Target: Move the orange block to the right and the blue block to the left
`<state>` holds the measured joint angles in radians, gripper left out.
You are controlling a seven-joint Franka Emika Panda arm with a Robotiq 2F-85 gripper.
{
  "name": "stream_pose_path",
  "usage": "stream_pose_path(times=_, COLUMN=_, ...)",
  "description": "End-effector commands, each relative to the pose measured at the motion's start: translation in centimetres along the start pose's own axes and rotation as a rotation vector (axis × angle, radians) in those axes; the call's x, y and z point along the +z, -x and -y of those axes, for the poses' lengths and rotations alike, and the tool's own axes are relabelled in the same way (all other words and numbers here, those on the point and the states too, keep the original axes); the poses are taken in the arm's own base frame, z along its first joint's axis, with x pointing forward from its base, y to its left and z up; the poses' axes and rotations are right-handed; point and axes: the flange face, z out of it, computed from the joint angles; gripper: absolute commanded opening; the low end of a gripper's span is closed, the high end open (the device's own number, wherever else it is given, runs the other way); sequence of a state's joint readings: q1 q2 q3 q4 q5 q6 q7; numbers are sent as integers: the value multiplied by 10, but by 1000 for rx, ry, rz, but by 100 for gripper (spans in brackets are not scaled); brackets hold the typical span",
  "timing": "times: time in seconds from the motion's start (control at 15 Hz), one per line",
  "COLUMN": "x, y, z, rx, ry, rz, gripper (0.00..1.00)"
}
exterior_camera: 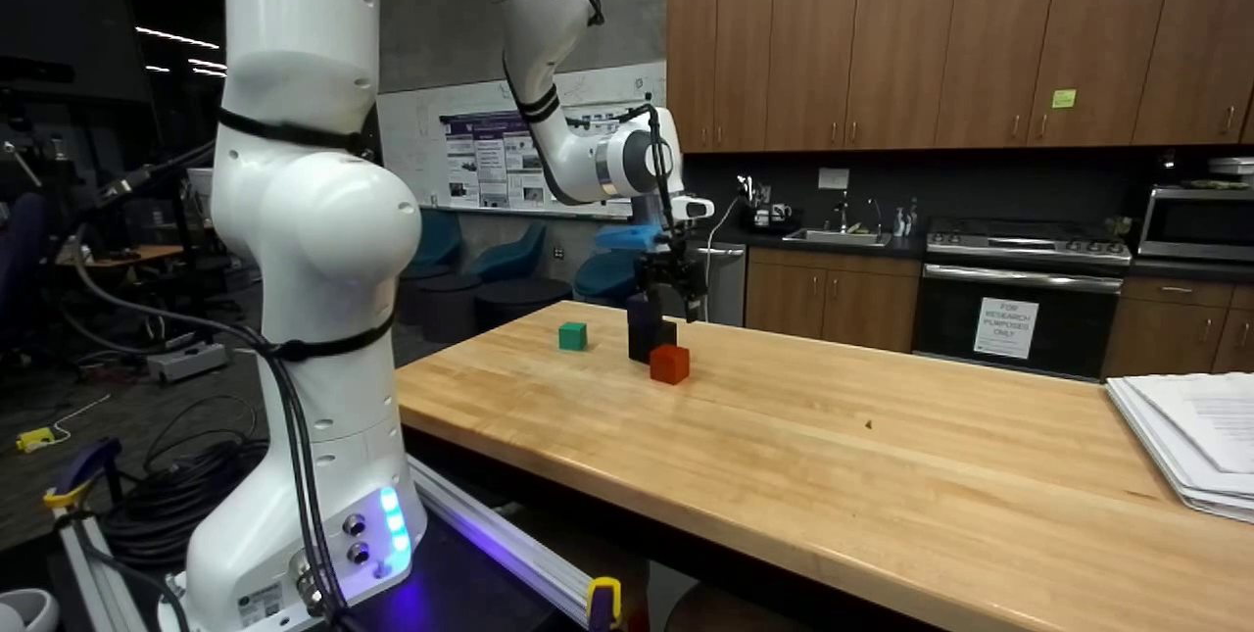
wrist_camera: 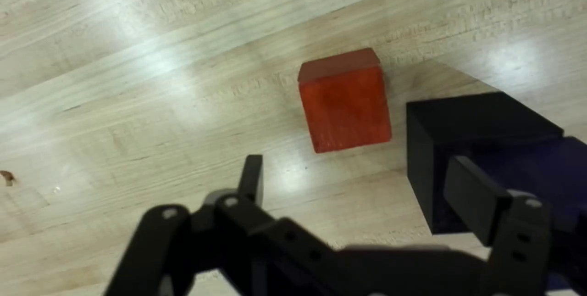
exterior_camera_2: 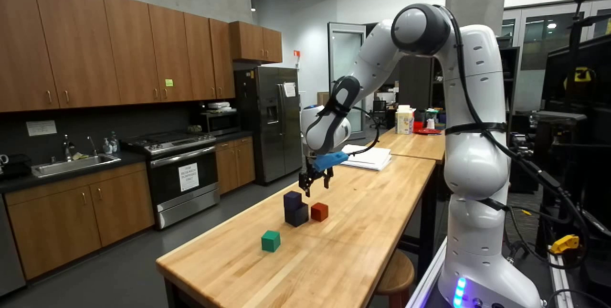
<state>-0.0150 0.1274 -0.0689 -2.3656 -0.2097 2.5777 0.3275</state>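
Observation:
The orange block [exterior_camera: 669,364] is a small red-orange cube flat on the wooden table. It also shows in an exterior view [exterior_camera_2: 319,212] and at the middle of the wrist view [wrist_camera: 346,108]. The blue block [exterior_camera_2: 292,200] is a dark navy cube on top of a near-black cube [exterior_camera_2: 297,215]. In the wrist view the blue block [wrist_camera: 545,172] is at the right, partly behind a finger. My gripper [exterior_camera_2: 317,188] is open and empty above the table, close to the stack and the orange block. In the wrist view its fingers [wrist_camera: 360,179] stand wide apart, the right one over the stack.
A green cube [exterior_camera_2: 270,241] stands apart from the stack on the table [exterior_camera_2: 229,270]; it also shows in an exterior view [exterior_camera: 573,336]. White papers [exterior_camera_2: 367,156] lie at the far end of the table. The near-black stack stands right beside the orange block.

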Motion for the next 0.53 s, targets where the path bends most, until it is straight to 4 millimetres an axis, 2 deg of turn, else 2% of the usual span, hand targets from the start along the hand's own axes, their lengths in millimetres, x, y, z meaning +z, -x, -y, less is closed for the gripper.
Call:
stream_pose_path(times=0.0, x=-44, y=6, z=13, rx=-2, ry=-6, rz=-19, gripper=100)
stream_pose_path(times=0.27, x=-75, y=17, z=42, rx=-79, ry=-41, rz=7, gripper=100)
stream_pose_path(times=0.47, x=-81, y=25, z=73, rx=-169, ry=-61, rz=12, gripper=100)
